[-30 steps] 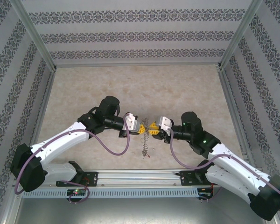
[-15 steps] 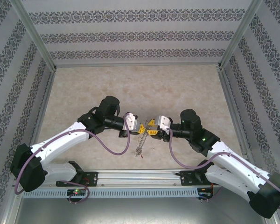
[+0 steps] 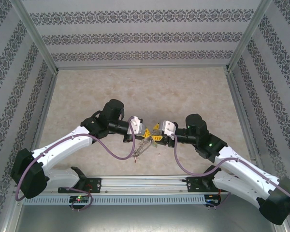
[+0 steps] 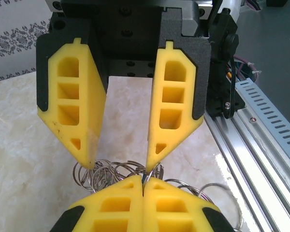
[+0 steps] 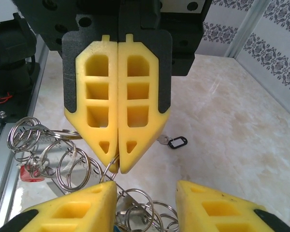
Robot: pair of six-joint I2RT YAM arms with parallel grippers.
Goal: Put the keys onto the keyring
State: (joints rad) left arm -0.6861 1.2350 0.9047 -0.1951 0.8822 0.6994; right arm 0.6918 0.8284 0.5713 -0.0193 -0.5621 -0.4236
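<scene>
So, surface: a pale marbled table (image 3: 135,92), with the keyring (image 3: 141,146) hanging just over it towards its near side.
Room: walls (image 3: 145,36) papered in grey ornamental bands stand left, right and beyond the keyring. A slotted aluminium rail (image 3: 145,182) runs on the near side of the keyring and carries both arm bases.
Left gripper (image 3: 147,133): just above the keyring, with its fingers pressed together and pinching a thin wire loop of it.
Right gripper (image 3: 154,136): faces the keyring from the opposite side. Its fingers are spread with loops lying between them, and it clamps nothing.
Keyring: a bunch of small wire rings and tiny keys that dangles aslant from the left pinch.
Top view gives: both arms folded inward so that their tips meet over the keyring. The bunch is too small here to make out single keys.
Left wrist view gives: the right gripper's spread fingers (image 4: 89,133) seen head-on, their tips down at the coils of the keyring. Whether a tip touches the wire cannot be told.
Right wrist view gives: the wire caught between the left fingertips (image 5: 128,160), and a red tag (image 5: 31,174) among the loops. The loose key (image 5: 177,142) with the black oval tag lies flat on the table beyond the keyring, apart from it.
</scene>
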